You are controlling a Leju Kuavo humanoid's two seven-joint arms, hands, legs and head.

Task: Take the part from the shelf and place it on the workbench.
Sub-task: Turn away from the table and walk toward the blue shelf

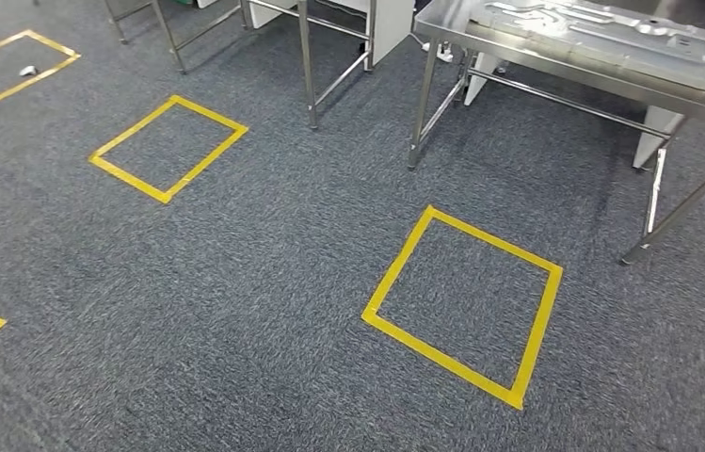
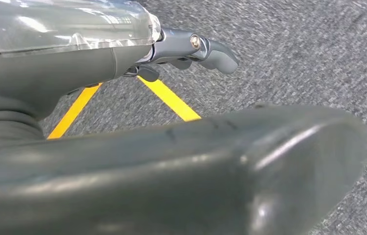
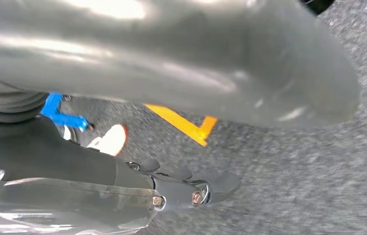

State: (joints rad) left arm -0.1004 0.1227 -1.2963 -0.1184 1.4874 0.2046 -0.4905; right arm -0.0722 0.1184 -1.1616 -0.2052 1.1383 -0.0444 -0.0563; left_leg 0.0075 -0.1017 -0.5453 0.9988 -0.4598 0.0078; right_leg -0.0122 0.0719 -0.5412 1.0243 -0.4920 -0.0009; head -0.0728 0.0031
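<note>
Left robot hand (image 2: 191,49) and right robot hand (image 3: 191,188) empty, fingers apart — head view adds workbench (image 1: 555,71), yellow squares (image 1: 462,303).

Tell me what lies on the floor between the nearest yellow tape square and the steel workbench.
Nothing but bare grey carpet separates the nearest yellow tape square from the steel workbench, whose legs stand just beyond it, as the head view shows.
</note>
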